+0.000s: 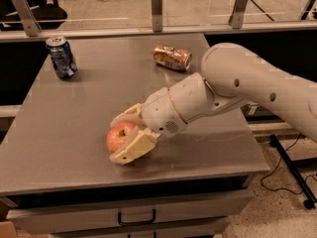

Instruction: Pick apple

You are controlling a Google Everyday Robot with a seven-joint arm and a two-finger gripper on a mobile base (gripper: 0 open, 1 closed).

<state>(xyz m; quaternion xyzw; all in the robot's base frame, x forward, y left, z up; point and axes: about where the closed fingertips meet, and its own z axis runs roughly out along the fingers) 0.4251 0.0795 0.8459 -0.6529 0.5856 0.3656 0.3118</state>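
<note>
The red-pink apple (119,136) sits on the grey table (59,133) near its front edge, left of centre. My gripper (124,135) reaches in from the right and sits around the apple. One cream finger (132,149) lies along the apple's near side and the other finger (128,114) along its far side. The jaws are closing on the apple's sides. The apple still rests on the table top.
A blue soda can (61,57) stands upright at the table's far left. A crushed gold-brown can (172,57) lies on its side at the far middle. A railing with posts (156,1) runs behind the table. A drawer handle (136,217) shows below the front edge.
</note>
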